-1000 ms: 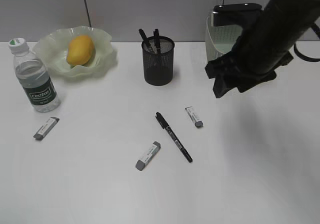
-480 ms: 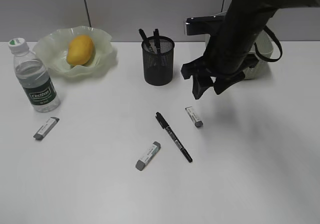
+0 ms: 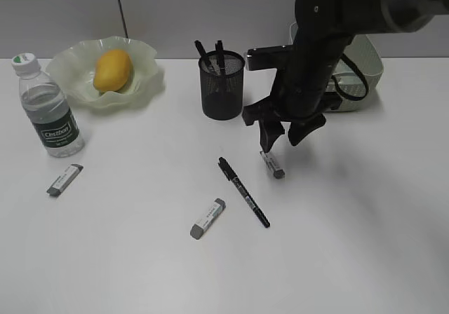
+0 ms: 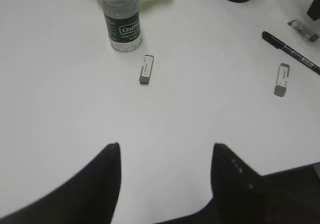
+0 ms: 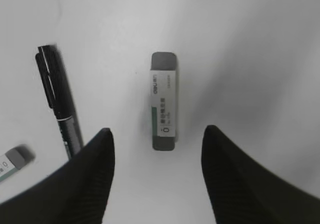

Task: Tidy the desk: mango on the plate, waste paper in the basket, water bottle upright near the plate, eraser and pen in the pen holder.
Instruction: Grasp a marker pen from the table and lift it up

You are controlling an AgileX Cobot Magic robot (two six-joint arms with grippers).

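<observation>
The right gripper (image 5: 156,149) is held wide open and empty, its two fingers (image 5: 82,179) straddling an eraser (image 5: 164,100) that lies flat on the desk (image 3: 365,216), with clear gaps on both sides. Over the last second this gripper has been swung from in front of the basket (image 3: 368,62), at 2 o'clock on the desk, in and down to a spot directly above that eraser, just at 4 o'clock of the pen holder (image 3: 223,86). From this it is judged that the paper stage is over and the eraser pick is in hand; no paper is seen on the desk. A pen (image 3: 243,191) lies just at 8 o'clock of the eraser, close enough to be nudged in a careless descent. The left gripper (image 4: 165,154) is likewise held wide and empty, well back from a second eraser (image 4: 146,69). A third eraser (image 3: 208,218) is seen beside the pen. The mango (image 3: 113,70) rests in the plate (image 3: 144,90), and the bottle (image 3: 46,107) stands upright at its 8 o'clock.
</observation>
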